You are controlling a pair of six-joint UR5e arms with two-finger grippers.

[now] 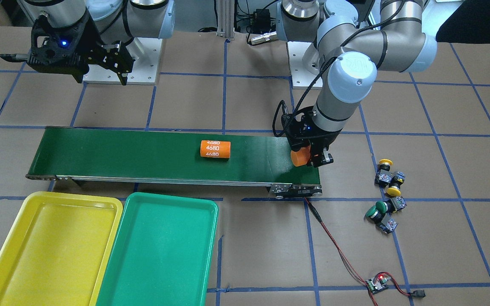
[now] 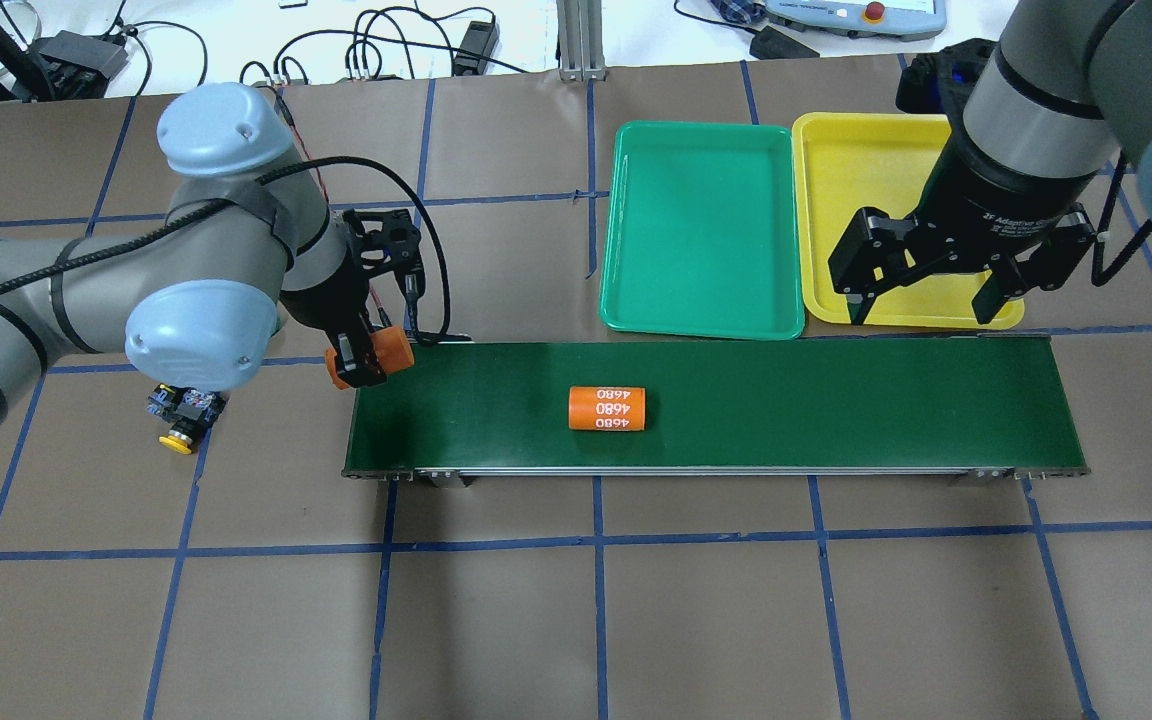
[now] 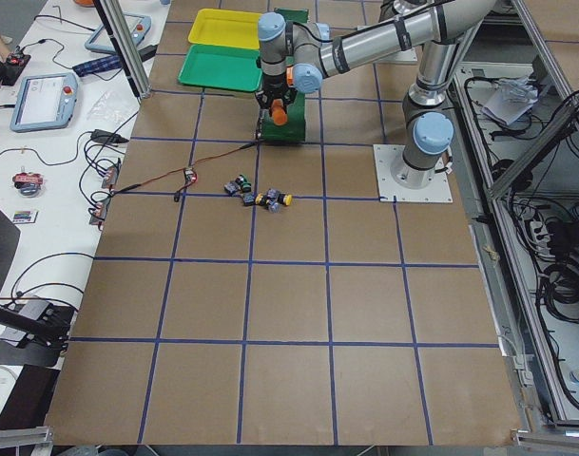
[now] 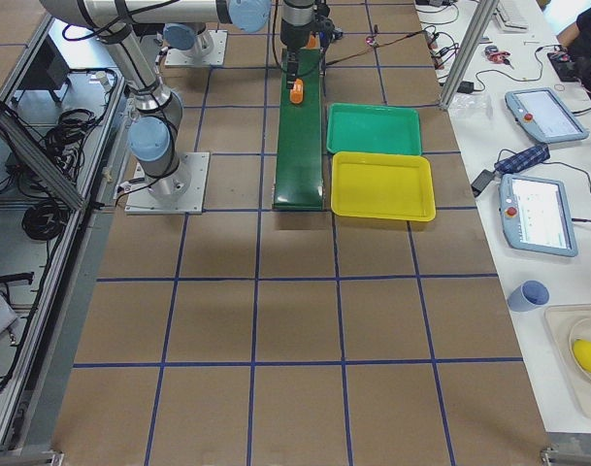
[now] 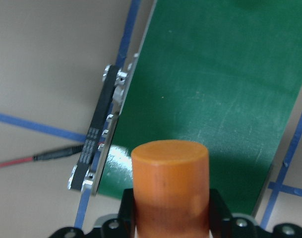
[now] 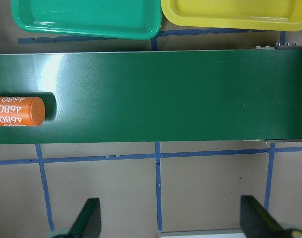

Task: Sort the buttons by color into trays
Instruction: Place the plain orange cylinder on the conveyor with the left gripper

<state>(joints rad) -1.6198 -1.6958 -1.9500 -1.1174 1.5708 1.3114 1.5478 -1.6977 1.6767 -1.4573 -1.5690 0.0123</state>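
Observation:
Four buttons lie in a cluster on the brown table beside the conveyor's end: two with yellow caps (image 1: 384, 162) (image 1: 394, 191) and two with green caps (image 1: 381, 207) (image 1: 372, 213). In the overhead view only one yellow button (image 2: 176, 440) shows; my left arm hides the others. The yellow tray (image 1: 45, 250) and the green tray (image 1: 160, 250) lie side by side and hold nothing. My left gripper (image 2: 366, 360) is shut on a plain orange cylinder (image 5: 170, 183), just above the belt's end. My right gripper (image 2: 926, 300) is open and empty, above the belt's other end near the yellow tray (image 2: 866, 170).
A long dark-green conveyor belt (image 1: 143, 153) runs between the trays and the robot's bases. An orange cylinder printed 4680 (image 1: 215, 149) lies at the middle of the belt. A small circuit board with a red light (image 1: 377, 284) and its wire lie near the buttons.

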